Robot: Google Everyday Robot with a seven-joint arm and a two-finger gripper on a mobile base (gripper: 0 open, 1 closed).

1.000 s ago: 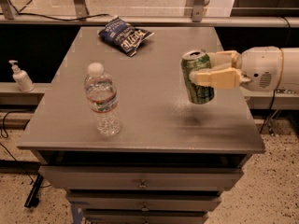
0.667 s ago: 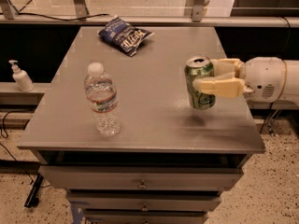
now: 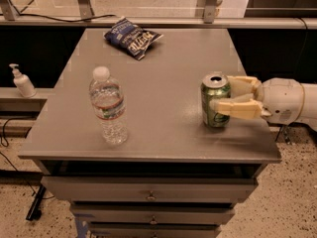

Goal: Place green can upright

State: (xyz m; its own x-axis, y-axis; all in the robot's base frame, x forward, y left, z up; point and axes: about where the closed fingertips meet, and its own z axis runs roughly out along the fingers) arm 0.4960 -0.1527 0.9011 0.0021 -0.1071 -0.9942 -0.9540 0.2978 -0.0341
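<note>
Grey metal bench [image 3: 163, 83] with drawers under it stands before a dark wall and a pale floor; on its right part, near the front edge, the green can [image 3: 215, 100] now stands upright with its silver top facing up. One second ago the can hung in the air above this place and leaned a little; a moment later it was lower and straighter; now its base seems to rest on the bench surface. The end effector [image 3: 223, 94] comes in from the right side and is closed around the can; one pale finger [image 3: 235, 108] lies across the front of it and the other shows behind it, so the can is not yet free. I judge that the placing itself is nearly finished; what is left is to open the fingers and draw back to the right without pushing the can over. The clear water bottle [image 3: 108, 108] stands well apart at the left front; the blue snack bag [image 3: 131, 37] lies near the far edge; neither one has moved.
</note>
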